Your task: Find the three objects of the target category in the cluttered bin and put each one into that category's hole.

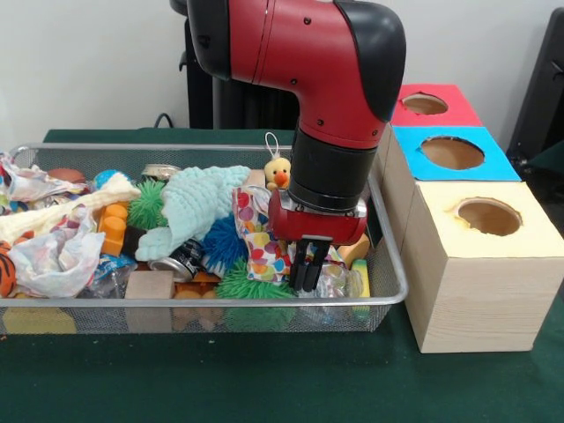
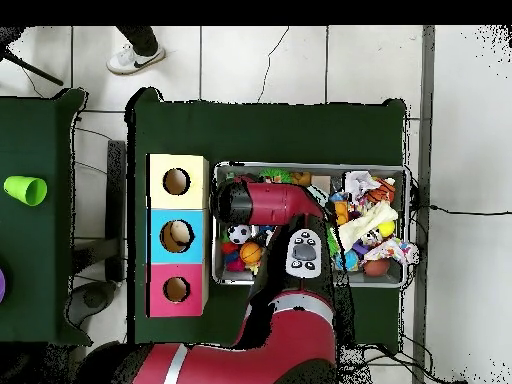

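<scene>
My black two-fingered gripper [image 1: 306,269] hangs low inside the wide silver wire-mesh bin [image 1: 388,264], near its end by the boxes. From the front, my fingers look drawn close together, tips down among clear crinkly film [image 1: 333,280] beside the polka-dot cloth [image 1: 260,238]; whether they actually pinch anything I cannot tell. Overhead, my own red arm [image 2: 275,205] covers that spot entirely, so the gripper does not show there.

A crinkly white plastic bag with red and blue print [image 1: 55,257] lies at the bin's opposite end in the front view, with another printed white bag [image 1: 31,183] behind it. Overhead, printed white film [image 2: 365,186] shows in the far right corner of the bin [image 2: 405,215].

The front view alone shows the mint knitted cloth [image 1: 198,204] and the small yellow duck [image 1: 278,171]. The overhead view shows the three wooden boxes with yellow [image 2: 178,163], blue [image 2: 176,217] and pink tops [image 2: 177,271] lined up beside the bin, each with a round hole.
</scene>
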Controlling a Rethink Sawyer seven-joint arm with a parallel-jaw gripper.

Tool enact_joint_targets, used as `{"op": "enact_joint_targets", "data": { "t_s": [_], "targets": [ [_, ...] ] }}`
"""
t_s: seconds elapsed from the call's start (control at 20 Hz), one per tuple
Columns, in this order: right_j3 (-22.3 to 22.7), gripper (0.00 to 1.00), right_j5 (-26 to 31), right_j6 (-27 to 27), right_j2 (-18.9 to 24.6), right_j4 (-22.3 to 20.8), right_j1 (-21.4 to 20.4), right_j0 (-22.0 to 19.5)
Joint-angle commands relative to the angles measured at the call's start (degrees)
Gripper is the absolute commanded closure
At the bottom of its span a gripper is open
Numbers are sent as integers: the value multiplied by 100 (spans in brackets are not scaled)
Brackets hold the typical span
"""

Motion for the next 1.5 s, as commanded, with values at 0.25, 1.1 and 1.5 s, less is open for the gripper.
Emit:
{"op": "enact_joint_targets", "data": {
  "t_s": [0.25,1.1,1.5],
  "targets": [
    [58,100,279,657,315,-30,319,-107],
    [2,100,243,569,377,-52,371,-211],
    [-9,0,192,571,405,-50,352,-215]
  ]
}}
